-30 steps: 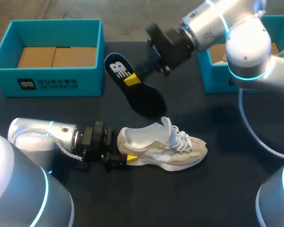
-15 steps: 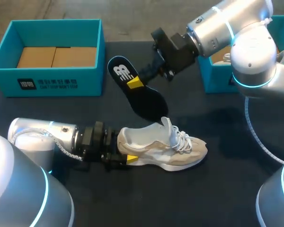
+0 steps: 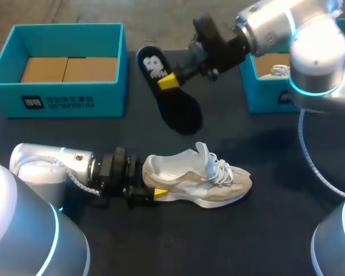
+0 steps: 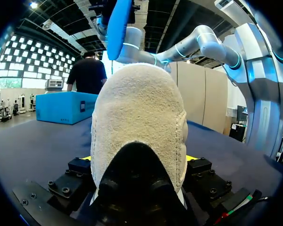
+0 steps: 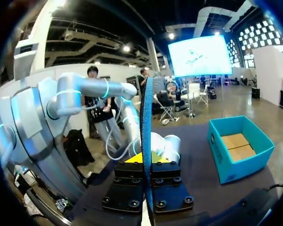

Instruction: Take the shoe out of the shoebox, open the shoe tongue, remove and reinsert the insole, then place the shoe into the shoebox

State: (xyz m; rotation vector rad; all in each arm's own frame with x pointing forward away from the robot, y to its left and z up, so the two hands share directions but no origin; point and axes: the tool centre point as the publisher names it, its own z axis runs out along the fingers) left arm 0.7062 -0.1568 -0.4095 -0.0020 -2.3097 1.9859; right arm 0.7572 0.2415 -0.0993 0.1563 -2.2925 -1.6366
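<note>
A beige and white shoe (image 3: pixel 201 181) lies on its sole on the dark table, toe to the right. My left gripper (image 3: pixel 152 192) is shut on its heel; in the left wrist view the heel (image 4: pixel 139 122) fills the gap between the fingers of that gripper (image 4: pixel 139 160). Above and behind the shoe, my right gripper (image 3: pixel 168 81) is shut on the black insole (image 3: pixel 175 106), which hangs tilted in the air. Seen from the right wrist, the insole (image 5: pixel 146 122) stands edge-on in the right gripper (image 5: pixel 146 160). Its blue underside (image 4: pixel 119 26) shows above the shoe in the left wrist view.
An open teal shoebox (image 3: pixel 57 98) with a cardboard floor stands at the back left. A second teal box (image 3: pixel 264 95) at the back right holds another shoe (image 3: pixel 282 70). My right arm passes over that box.
My right gripper has lifted the insole up and to the right, farther from the shoe. The left gripper and the shoe have not moved.
</note>
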